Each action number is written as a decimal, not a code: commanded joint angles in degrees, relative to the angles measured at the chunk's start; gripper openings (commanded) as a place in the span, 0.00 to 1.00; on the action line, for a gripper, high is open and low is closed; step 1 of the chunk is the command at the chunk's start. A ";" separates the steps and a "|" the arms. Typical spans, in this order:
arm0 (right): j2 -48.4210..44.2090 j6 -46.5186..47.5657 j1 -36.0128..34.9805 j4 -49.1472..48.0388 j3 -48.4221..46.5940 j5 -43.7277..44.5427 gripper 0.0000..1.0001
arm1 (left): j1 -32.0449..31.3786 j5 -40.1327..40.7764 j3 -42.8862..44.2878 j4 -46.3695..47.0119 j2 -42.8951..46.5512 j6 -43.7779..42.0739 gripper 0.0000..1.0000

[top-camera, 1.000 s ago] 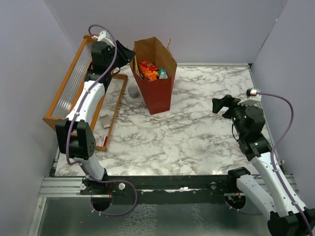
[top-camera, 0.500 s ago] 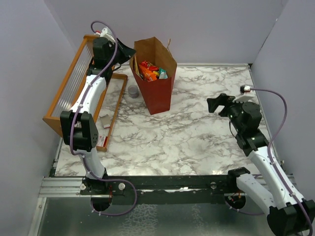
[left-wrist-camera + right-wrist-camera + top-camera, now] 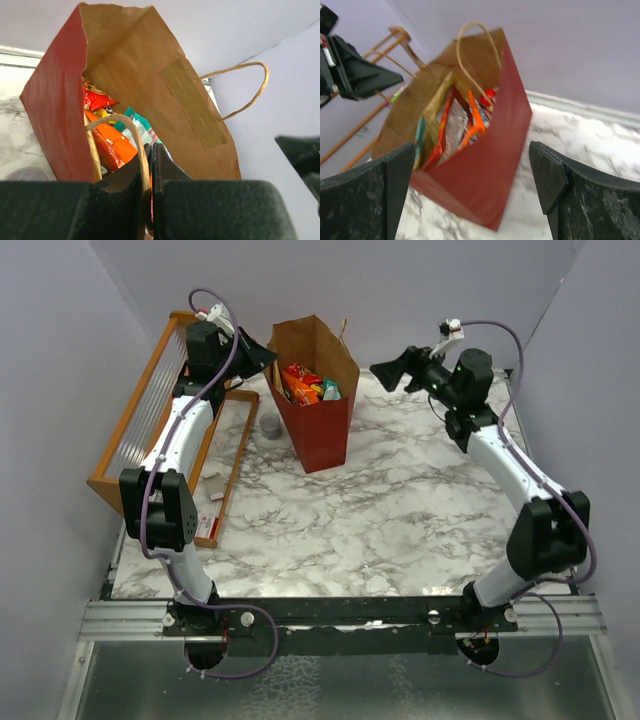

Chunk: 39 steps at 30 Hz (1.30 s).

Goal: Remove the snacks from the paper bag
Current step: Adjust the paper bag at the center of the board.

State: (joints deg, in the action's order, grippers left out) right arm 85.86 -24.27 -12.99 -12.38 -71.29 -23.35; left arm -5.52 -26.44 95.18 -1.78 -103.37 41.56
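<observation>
The paper bag (image 3: 322, 430) stands upright at the back of the marble table, dark red outside and brown inside. Snacks (image 3: 305, 383) fill it: red, orange and teal packets (image 3: 107, 140) show through its open mouth. My left gripper (image 3: 268, 353) is at the bag's left rim, shut on the near twine handle (image 3: 131, 131); in the left wrist view the gripper (image 3: 150, 155) pinches the twine between its jaws. My right gripper (image 3: 385, 370) hovers open just right of the bag's top. The right wrist view looks past the gripper (image 3: 472, 150) at the bag (image 3: 490, 165) and the packets (image 3: 465, 125).
An orange wooden rack (image 3: 140, 420) leans along the left wall behind my left arm. A small grey cylinder (image 3: 270, 427) stands left of the bag's foot. A small card (image 3: 213, 485) and a label (image 3: 205, 525) lie by the rack. Walls close in on three sides.
My right arm swung from the right side of the table up and back to the bag's top, still open. My left gripper closed on the twine handle.
</observation>
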 commanded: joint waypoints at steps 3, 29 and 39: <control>18.01 -5.52 0.16 -12.44 -17.61 -14.32 0.92 | 1.41 -4.03 -0.70 0.13 3.31 -1.39 0.08; 41.95 -13.75 -3.72 -21.38 -42.56 -21.14 0.02 | 5.31 -11.52 1.26 7.05 0.95 6.49 0.02; 26.35 -11.22 -3.79 -11.60 -31.22 -25.65 0.01 | 5.27 -10.66 1.20 6.60 5.58 6.26 0.00</control>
State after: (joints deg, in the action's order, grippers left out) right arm 122.37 -35.97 -16.78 -26.76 -105.23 -45.87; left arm -0.49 -36.51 94.39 2.15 -103.04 48.05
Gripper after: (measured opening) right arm 0.022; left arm 0.013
